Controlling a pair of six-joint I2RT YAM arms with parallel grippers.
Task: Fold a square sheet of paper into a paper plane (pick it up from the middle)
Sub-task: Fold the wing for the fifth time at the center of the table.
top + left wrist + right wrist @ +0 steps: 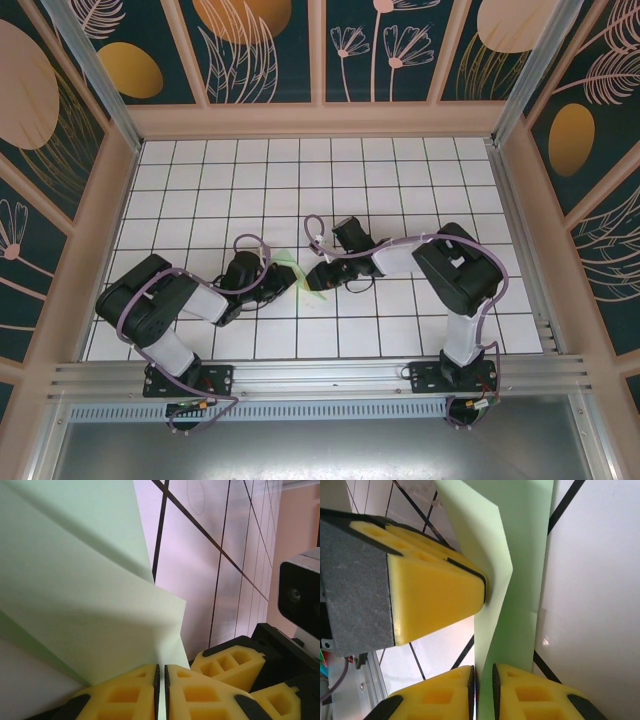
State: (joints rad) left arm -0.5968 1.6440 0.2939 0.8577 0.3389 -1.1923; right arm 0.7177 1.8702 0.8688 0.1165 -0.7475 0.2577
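Spanning both claws, just 6 o'clock of counter [400,170] centre: folded paper sheet [289,266], mint-green. Left claw [161,680], at its 8 o'clock, slightly open around the sheet. Right claw [482,680], at 3 o'clock: narrow, paper in its gap, grip possibly loose.

The thin pale mint-green paper sheet [75,605] looks matt and smooth, with sharp creases. The left hand [161,690] has yellow, matt, foam-like pads with hollow cells. The white gridded worktop [400,180] shows a slight gloss. The silver near-edge rail [320,375] is brushed metal.
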